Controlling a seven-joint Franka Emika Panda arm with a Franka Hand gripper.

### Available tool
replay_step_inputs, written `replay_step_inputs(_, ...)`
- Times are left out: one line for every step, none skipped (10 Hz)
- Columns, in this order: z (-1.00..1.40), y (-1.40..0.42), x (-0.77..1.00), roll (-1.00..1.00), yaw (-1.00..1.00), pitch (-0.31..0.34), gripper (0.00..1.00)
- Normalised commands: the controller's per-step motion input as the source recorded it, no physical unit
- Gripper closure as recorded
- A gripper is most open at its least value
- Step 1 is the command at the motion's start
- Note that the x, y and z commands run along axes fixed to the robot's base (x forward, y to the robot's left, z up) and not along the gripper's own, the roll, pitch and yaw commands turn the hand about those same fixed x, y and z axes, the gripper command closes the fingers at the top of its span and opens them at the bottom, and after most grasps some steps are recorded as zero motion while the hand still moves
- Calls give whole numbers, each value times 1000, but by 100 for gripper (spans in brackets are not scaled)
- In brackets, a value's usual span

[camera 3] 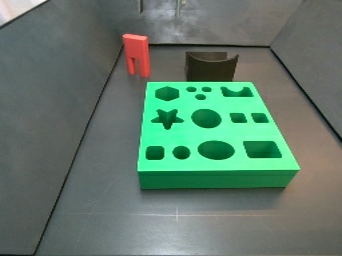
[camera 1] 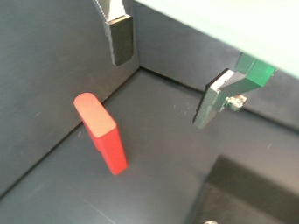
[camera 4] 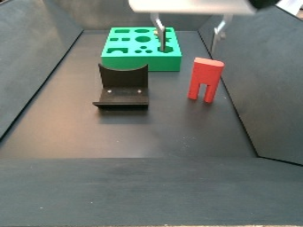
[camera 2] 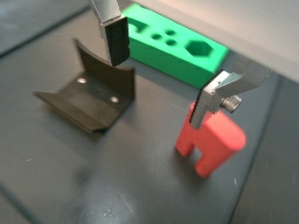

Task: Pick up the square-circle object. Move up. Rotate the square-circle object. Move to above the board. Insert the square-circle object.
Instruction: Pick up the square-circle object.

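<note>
The red piece (camera 4: 206, 79) stands upright at right of centre in a side view, legs down, long axis vertical, still unpicked, so everything remains to do; my gripper (camera 2: 163, 74) hangs open above it, empty, the fixture (camera 4: 122, 85) and board (camera 4: 142, 47) to its left.

one square-circle object (camera 4: 206, 79), one board (camera 3: 214, 134), one fixture (camera 4: 122, 84), one claw (camera 2: 163, 68)
</note>
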Motion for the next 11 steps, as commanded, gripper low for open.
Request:
replay_step_inputs(-363,-71,-403,-203,-594,-33,0)
replay_step_inputs(-180,-100,-503,-157,-309,-50,0)
replay_step_inputs(-66,-117,-529,-34,-34,-90,0)
replay_step_inputs(-26,-149,-460,0,0,-129,0)
replay_step_inputs(-54,-177,-334,0,0,-126,0)
replay_step_inputs(-169,-191,-69,0,0,-44,0)
replay_step_inputs(-200,-106,0,-13,0,-11,0)
replay_step_inputs(-214,-66,0,-24,0,0,0)
replay_step_inputs(-231,-43,0,-4,0,0,0)
replay_step_inputs(-234,-43,0,-13,0,0,0)
replay_step_inputs(-234,-49,-17,-11,0,-19,0)
